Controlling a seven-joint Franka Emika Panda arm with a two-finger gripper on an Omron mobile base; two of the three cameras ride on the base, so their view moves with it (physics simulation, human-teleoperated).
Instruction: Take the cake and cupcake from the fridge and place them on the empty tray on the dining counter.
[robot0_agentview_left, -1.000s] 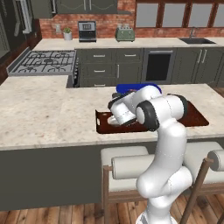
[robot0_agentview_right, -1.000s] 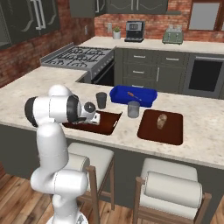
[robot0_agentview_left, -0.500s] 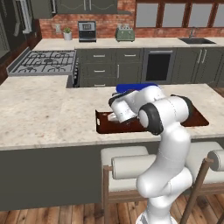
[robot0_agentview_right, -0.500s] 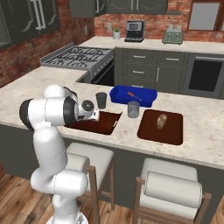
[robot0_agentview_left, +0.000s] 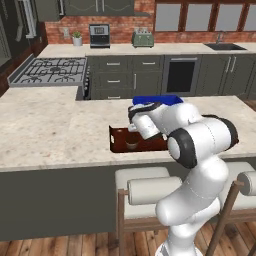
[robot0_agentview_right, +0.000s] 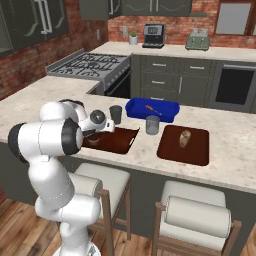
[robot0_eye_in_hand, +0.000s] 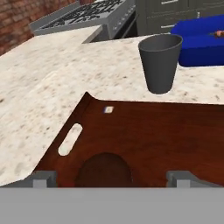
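1. The dining counter (robot0_agentview_left: 55, 130) is seen carrying the tray (robot0_eye_in_hand: 144, 135) near its front edge.
2. The gripper (robot0_eye_in_hand: 111, 177) is held wide open above the tray.
3. The cupcake (robot0_eye_in_hand: 104, 169) is set near the tray's handle-slot end, below the fingertips.

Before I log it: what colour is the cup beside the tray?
Dark grey cup, plain, clearest in the hand view, standing just beyond the reddish-brown tray.

Brick wall (robot0_agentview_left: 125, 31), wood floor (robot0_agentview_left: 60, 246)
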